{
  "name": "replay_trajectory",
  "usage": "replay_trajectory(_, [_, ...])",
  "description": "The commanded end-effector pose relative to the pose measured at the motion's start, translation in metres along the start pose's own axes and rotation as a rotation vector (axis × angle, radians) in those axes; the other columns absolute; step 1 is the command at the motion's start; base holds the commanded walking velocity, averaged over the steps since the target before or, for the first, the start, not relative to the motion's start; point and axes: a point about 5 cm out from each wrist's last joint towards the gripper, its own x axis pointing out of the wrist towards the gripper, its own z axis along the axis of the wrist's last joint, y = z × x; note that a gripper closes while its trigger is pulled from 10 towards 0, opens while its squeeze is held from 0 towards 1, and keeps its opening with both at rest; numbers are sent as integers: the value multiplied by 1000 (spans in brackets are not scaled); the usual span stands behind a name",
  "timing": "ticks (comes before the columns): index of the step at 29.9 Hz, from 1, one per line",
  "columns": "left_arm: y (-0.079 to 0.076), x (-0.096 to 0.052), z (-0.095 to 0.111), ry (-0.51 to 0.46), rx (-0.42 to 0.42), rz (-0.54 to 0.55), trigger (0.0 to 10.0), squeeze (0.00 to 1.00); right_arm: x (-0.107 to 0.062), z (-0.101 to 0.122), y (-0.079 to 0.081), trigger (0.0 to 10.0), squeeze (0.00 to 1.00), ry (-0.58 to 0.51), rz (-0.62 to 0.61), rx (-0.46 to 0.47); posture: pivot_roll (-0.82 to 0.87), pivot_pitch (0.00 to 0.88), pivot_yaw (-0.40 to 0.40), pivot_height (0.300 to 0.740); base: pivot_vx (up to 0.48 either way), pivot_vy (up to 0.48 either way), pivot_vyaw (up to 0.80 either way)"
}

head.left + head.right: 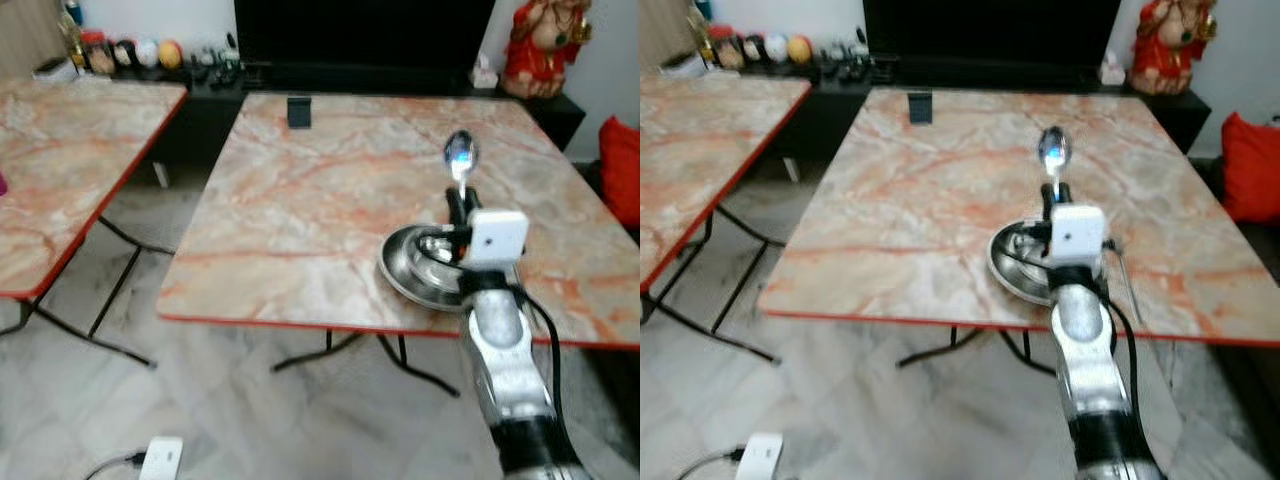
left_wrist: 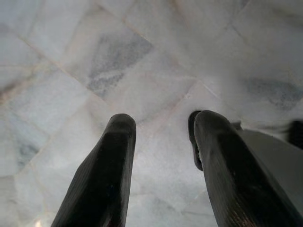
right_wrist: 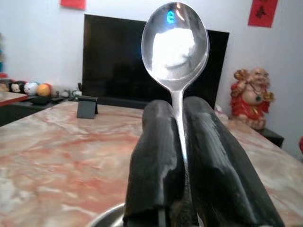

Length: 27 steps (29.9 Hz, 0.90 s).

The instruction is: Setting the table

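My right gripper (image 1: 458, 205) is shut on the handle of a metal spoon (image 1: 461, 157), whose bowl sticks up and forward past the fingertips. In the right wrist view the spoon (image 3: 175, 45) stands upright between the two black fingers (image 3: 154, 156). Just below the gripper a steel bowl (image 1: 412, 268) sits near the front edge of the marble table (image 1: 300, 210). My left gripper (image 2: 161, 142) hangs open over the pale floor tiles, holding nothing.
A second marble table (image 1: 60, 160) stands at the left. A small dark stand (image 1: 299, 112) sits at the far side of the main table. Behind it are a black TV (image 1: 360, 30), a red figurine (image 1: 545, 45) and a low shelf with small objects. A white camera housing sits on my left arm, above the floor.
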Motion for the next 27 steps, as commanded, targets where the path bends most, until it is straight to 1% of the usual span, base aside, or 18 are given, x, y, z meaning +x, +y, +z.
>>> replay_trajectory(1, [-6,0,-2,4,16,-17,10000,0,1,2,-7,10000,0,-8,-24,3,-57,0,8,740,0,-345,0])
replay_trajectory(17, [-5,1,2,-2,12,-18,10000,0,0,0,-11,10000,0,3,-38,4,-53,0,13,740,0,-340,0])
replay_trajectory(27, [-5,1,4,-10,3,-12,10000,0,2,1,-9,10000,0,4,-40,12,-49,0,15,740,0,0,0])
